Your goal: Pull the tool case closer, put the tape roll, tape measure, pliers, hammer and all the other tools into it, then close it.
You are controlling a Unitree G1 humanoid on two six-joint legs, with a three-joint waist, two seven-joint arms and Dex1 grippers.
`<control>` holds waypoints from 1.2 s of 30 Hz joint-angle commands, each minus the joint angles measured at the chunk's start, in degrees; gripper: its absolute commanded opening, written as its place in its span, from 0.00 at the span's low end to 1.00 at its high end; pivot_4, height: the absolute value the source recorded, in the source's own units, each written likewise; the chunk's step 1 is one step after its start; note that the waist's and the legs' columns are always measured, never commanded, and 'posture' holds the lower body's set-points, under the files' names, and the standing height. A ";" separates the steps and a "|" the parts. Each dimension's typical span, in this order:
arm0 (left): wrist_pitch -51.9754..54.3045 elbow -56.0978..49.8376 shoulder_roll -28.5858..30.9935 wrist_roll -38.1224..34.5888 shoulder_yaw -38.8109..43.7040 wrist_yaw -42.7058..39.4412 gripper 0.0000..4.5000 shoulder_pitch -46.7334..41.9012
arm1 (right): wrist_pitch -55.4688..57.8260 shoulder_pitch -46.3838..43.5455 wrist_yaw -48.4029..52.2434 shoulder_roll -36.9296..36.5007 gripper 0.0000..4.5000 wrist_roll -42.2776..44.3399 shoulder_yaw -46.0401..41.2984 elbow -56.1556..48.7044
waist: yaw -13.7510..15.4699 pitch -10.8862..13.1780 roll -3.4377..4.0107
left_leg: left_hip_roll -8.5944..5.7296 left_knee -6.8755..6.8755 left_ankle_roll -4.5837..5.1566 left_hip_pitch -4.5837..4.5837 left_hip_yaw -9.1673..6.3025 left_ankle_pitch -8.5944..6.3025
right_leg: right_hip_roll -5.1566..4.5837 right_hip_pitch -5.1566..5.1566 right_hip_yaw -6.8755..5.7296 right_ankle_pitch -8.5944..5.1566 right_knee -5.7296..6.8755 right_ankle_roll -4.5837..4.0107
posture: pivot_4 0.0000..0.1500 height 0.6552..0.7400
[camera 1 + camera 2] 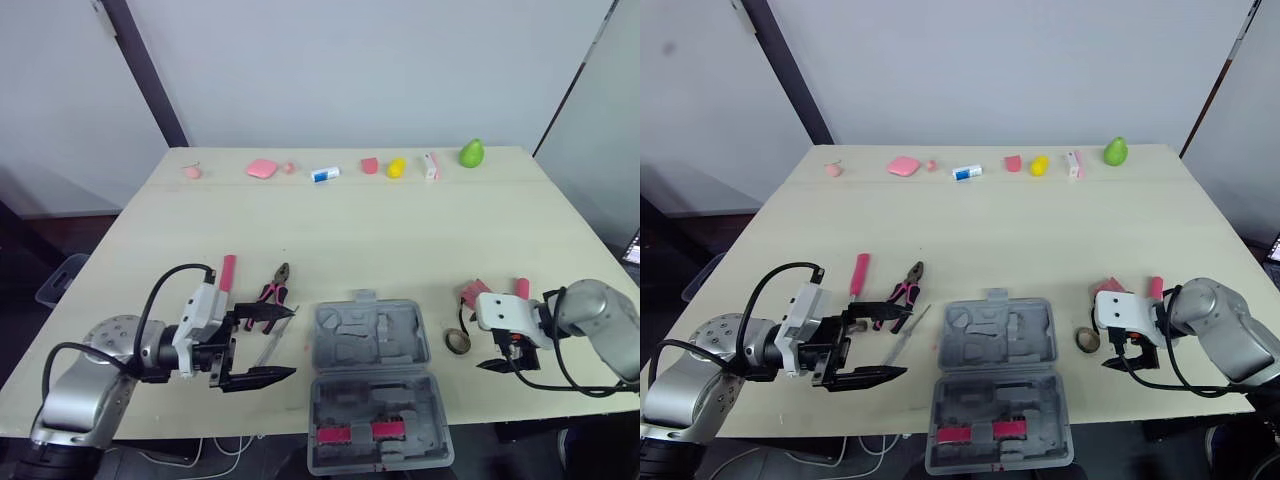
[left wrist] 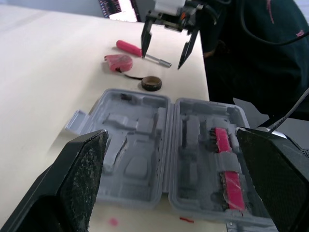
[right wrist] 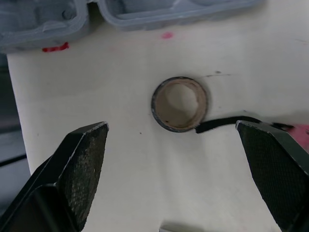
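Observation:
The grey tool case point(image 1: 375, 385) lies open and flat at the table's front edge, with pink pieces in its near half. My left gripper point(image 1: 293, 342) is open just left of the case, facing it, fingers point(image 2: 82, 174) apart. Pink-handled pliers point(image 1: 272, 293) and a pink-handled hammer point(image 1: 227, 272) lie just beyond that gripper. Right of the case sits the brown tape roll point(image 3: 179, 104). My right gripper point(image 3: 171, 125) hovers open over the roll, holding nothing. A pink tape measure point(image 2: 116, 63) and another pink-handled tool point(image 2: 140, 52) lie beside the roll.
Small items line the table's far edge: a green pear point(image 1: 471, 153), a yellow piece point(image 1: 396, 166), a white-and-blue item point(image 1: 324, 174) and pink pieces point(image 1: 262, 168). The wide middle of the wooden table point(image 1: 400, 230) is bare. The case reaches the front edge.

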 commanded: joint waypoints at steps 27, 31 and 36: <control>-2.44 -2.94 -3.95 -1.51 -3.91 0.13 1.00 -0.85 | 3.19 -11.28 5.04 7.06 0.01 -14.34 11.46 5.04 | -0.01 0.00 0.01 | -0.01 0.06 0.00 0.00 -0.02 0.00 | 0.01 0.01 -0.03 0.02 0.02 0.02 | 1.00 1.00; -2.68 -2.75 -4.06 -1.61 -3.67 0.79 1.00 -0.78 | 3.52 -12.71 8.28 5.26 0.01 -13.71 10.76 3.32 | -0.05 0.01 0.02 | -0.01 0.06 0.00 0.00 -0.01 0.00 | 0.00 0.01 -0.03 0.02 0.02 0.03 | 1.00 1.00; -2.43 -3.36 -5.08 -2.33 -2.00 3.83 1.00 1.11 | 6.15 -17.18 11.73 6.44 0.01 -12.41 11.06 0.79 | -0.43 0.03 0.05 | 0.01 0.06 0.00 0.02 -0.04 0.00 | 0.01 0.00 -0.03 0.02 0.04 0.03 | 1.00 1.00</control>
